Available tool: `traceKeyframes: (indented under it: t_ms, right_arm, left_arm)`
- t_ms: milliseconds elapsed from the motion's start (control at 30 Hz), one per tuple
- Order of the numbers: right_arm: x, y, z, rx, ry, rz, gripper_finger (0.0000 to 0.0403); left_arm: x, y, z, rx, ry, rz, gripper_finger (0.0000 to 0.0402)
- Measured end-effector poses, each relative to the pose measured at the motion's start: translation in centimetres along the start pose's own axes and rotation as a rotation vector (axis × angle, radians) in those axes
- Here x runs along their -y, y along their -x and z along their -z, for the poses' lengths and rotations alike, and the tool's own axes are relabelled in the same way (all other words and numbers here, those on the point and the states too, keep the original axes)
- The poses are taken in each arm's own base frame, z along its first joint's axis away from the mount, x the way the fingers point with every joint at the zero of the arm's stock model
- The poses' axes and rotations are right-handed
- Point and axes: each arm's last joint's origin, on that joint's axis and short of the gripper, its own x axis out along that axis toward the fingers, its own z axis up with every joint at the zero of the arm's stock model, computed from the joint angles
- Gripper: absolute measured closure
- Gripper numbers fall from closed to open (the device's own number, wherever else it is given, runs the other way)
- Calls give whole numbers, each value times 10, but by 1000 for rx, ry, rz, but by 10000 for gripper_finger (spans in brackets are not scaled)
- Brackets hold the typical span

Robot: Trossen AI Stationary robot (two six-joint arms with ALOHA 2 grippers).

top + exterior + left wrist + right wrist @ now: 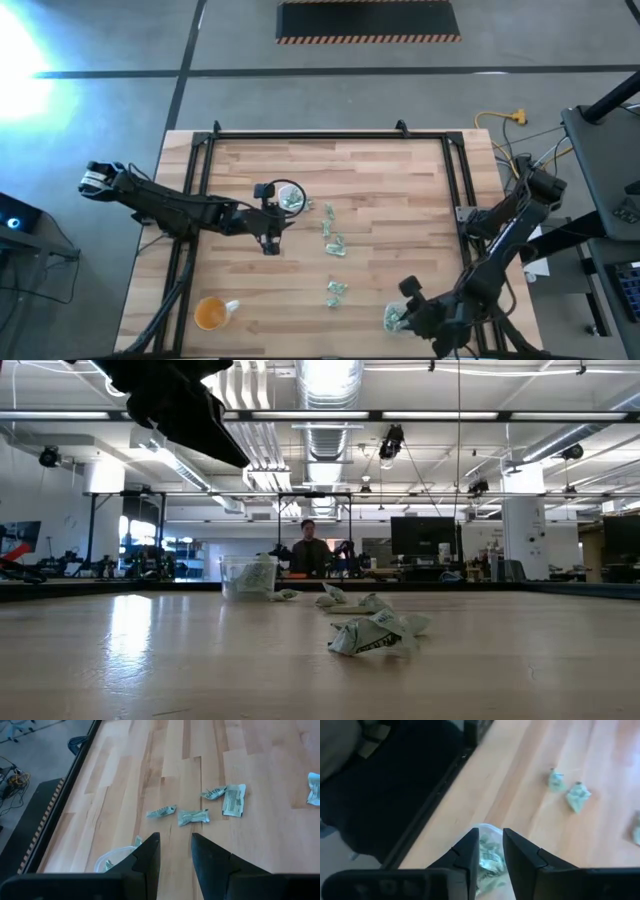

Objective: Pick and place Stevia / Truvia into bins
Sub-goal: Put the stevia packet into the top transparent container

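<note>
Pale wooden table (pixel 390 200) under bright workshop lights: packets (pixel 333 243) lie scattered mid-table, others inside both clear cups. Left gripper (pixel 175 852) hovers parted and empty beside the far cup (pixel 289 196); right gripper (pixel 491 852) hangs parted above the near cup (pixel 490 851).

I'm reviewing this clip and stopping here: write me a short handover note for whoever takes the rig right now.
Left gripper: fingers parted, nothing between them, hovering just beside the left bin.
Right gripper: over the right bin at the table's near right corner, fingers apart with no packet between them.
Done: both clear bins already hold some packets.
Left: loose packets lie in a line down the middle of the table, with one pair nearer the right bin. All of these need binning.
Also on the table: an orange cup at the near left, not part of the job.
</note>
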Motion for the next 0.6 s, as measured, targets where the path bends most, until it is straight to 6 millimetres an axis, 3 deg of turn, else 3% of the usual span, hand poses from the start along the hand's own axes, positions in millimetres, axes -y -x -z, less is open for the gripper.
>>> traceKeyframes:
  t_ms: [167,300,433,600]
  right_arm:
    - [9,14,1,20,-16,123,341]
    - [19,26,2,58,-1,285,349]
    - [25,32,4,78,1,408,350]
    - [25,29,5,72,5,426,349]
  left_arm:
    - [2,-3,-3,26,11,32,308]
    - [11,-12,-6,64,-38,160,308]
    - [21,-30,-7,97,-110,191,308]
    - [34,-58,-9,79,-235,182,308]
